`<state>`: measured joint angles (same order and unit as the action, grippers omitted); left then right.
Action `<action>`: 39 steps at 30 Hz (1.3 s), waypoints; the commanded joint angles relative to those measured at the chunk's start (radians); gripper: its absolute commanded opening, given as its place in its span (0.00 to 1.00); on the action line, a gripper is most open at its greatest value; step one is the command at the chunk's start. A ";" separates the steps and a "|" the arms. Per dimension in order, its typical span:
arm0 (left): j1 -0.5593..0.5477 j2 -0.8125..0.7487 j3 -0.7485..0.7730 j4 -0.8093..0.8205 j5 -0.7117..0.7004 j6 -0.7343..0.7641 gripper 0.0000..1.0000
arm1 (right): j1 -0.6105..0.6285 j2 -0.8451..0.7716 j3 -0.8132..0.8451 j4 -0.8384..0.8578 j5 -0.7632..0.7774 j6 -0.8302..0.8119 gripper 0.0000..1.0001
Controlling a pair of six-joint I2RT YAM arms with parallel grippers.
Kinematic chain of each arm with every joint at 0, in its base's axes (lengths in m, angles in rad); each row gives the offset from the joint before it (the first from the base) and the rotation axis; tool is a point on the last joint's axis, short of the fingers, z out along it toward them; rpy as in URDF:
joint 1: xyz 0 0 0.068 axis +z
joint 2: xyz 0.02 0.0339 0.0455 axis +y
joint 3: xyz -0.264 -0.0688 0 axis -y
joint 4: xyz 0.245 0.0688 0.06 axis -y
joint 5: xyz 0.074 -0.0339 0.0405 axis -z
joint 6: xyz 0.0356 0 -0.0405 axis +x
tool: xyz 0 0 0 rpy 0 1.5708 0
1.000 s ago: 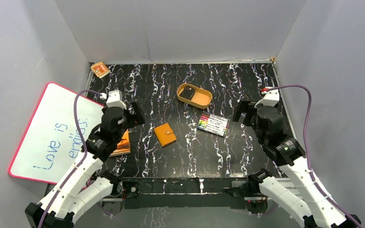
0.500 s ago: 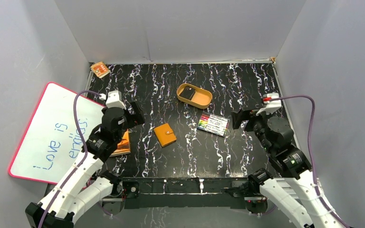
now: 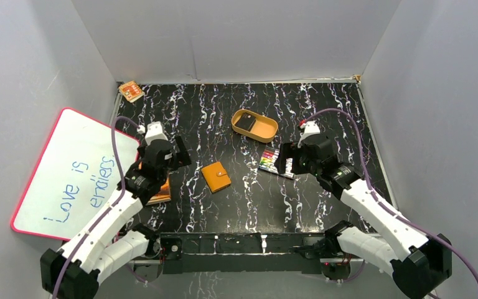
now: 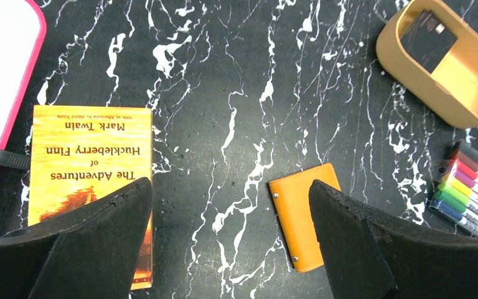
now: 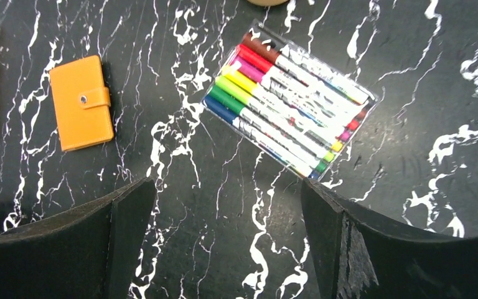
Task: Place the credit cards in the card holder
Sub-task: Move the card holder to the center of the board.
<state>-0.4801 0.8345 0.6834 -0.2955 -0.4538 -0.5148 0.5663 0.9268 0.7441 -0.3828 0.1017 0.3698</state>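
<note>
Item 1. Whiteboard (image 3: 68,174), pink-edged and handwritten, outboard of the left claw.

Item 2. Book (image 4: 90,162), orange cover, flat on the black marbled table (image 3: 323,112). In the left wrist view its near end runs under the claw's left finger.

Item 3. Left claw (image 4: 227,193), jaws spread wide, holding nothing, hanging above the table.

Item 4. Card holder (image 4: 295,218), orange, snapped closed. It lies flat between the two claws, just beside the left claw's right finger.

Item 5. Tan oval tray (image 4: 473,75), ahead and to the right of the left claw. The credit cards (image 4: 428,38) lie inside at its far end; their number cannot be told.

Item 6. Marker pack (image 5: 289,106), coloured, just ahead of the right claw.

Item 7. Right claw (image 5: 227,187), jaws spread wide, empty, with the card holder off to its left.
</note>
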 commanded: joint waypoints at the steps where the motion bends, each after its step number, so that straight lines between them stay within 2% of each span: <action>1: -0.002 0.062 0.071 -0.090 0.034 -0.009 0.94 | 0.025 0.013 -0.033 0.074 -0.017 0.060 0.95; 4: -0.002 0.064 0.056 -0.099 0.139 -0.039 0.92 | 0.042 0.021 -0.062 0.101 -0.035 0.072 0.91; 7: -0.002 0.060 -0.003 -0.068 0.287 -0.153 0.93 | 0.084 0.058 -0.074 0.134 -0.039 0.085 0.84; 11: -0.002 0.054 -0.126 0.035 0.425 -0.323 0.93 | 0.225 0.173 -0.018 0.172 0.046 0.103 0.76; 14: -0.002 0.052 -0.179 0.087 0.453 -0.382 0.93 | 0.327 0.310 0.056 0.180 0.100 0.131 0.72; 16: -0.002 0.059 -0.185 0.080 0.447 -0.397 0.93 | 0.349 0.382 0.099 0.178 0.113 0.169 0.73; 21: -0.002 0.055 -0.154 -0.001 0.385 -0.402 0.93 | 0.396 0.508 0.209 0.129 0.222 0.236 0.98; 25: -0.002 0.039 -0.135 -0.051 0.338 -0.393 0.93 | 0.435 0.580 0.294 0.069 0.360 0.292 0.99; 28: -0.002 0.036 -0.139 -0.074 0.308 -0.426 0.94 | 0.435 0.628 0.377 -0.026 0.429 0.437 0.99; 33: -0.002 0.019 -0.162 -0.078 0.287 -0.493 0.98 | 0.430 0.665 0.415 0.047 0.377 0.351 0.98; 37: -0.002 0.000 -0.183 -0.057 0.289 -0.522 0.95 | 0.424 0.654 0.398 0.162 0.236 0.221 0.99; 39: -0.002 0.010 -0.190 -0.030 0.318 -0.518 0.95 | 0.423 0.638 0.359 0.243 0.184 0.203 0.95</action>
<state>-0.4808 0.8566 0.5121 -0.3420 -0.1516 -1.0046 0.9920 1.5906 1.1213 -0.3038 0.3901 0.6563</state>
